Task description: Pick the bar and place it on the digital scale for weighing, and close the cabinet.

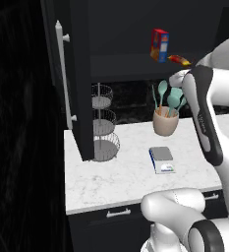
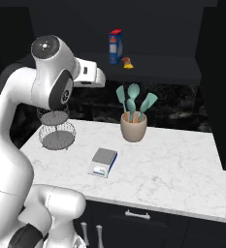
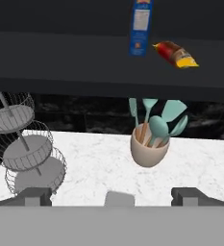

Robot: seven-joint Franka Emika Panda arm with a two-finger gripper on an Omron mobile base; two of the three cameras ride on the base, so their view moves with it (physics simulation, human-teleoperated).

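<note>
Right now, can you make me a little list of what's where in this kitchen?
bar: lying on the cabinet shelf, right of the upright box
digital scale: on the white counter, nothing on it
cabinet: doors open
gripper: open, empty, facing the shelf
utensil cup: on the counter behind the scale
wire basket stand: at the counter's left end

1. I am working in a kitchen: a white marbled stone counter (image 1: 121, 182) runs over dark drawers with short silver handles (image 2: 137, 214).
2. A beige ceramic crock of teal spoons and spatulas (image 2: 133, 125) stands near its back edge.
3. A three-tier wire basket stand (image 1: 104, 123) sits toward the back left corner.
4. Near-black wall cabinets (image 1: 79, 69) hang above, two doors open, with a long silver bar handle.
</note>
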